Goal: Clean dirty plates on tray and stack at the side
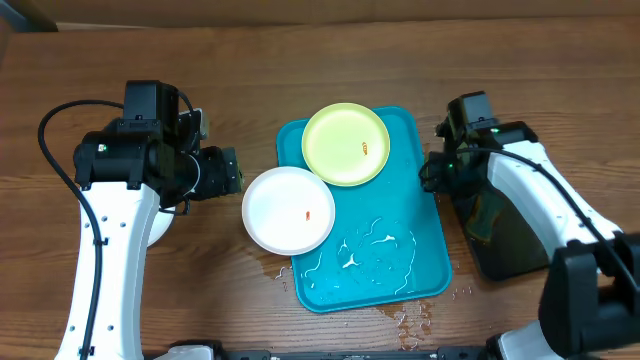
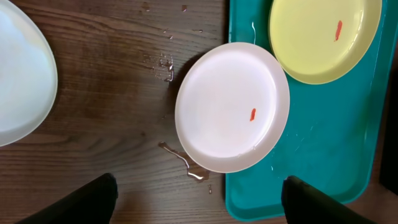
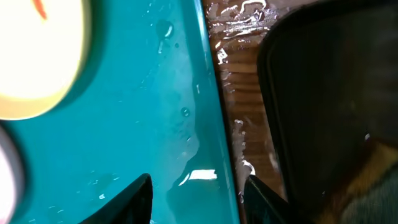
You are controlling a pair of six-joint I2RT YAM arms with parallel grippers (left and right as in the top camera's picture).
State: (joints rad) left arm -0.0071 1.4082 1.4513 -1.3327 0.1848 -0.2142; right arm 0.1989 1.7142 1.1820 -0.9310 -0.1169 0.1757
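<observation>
The turquoise tray lies mid-table, wet in its near half. A pale yellow-green plate with an orange speck sits on its far end. A white plate with a speck overlaps the tray's left rim, partly on the table. A second white plate lies left of it, mostly hidden under my left arm in the overhead view. My left gripper is open and empty, left of the white plate. My right gripper is open, straddling the tray's right rim.
A glossy black tray lies right of the turquoise one, with a dull green-brown pad on it. Water drops lie on the wood by the tray's near edge and between the two trays.
</observation>
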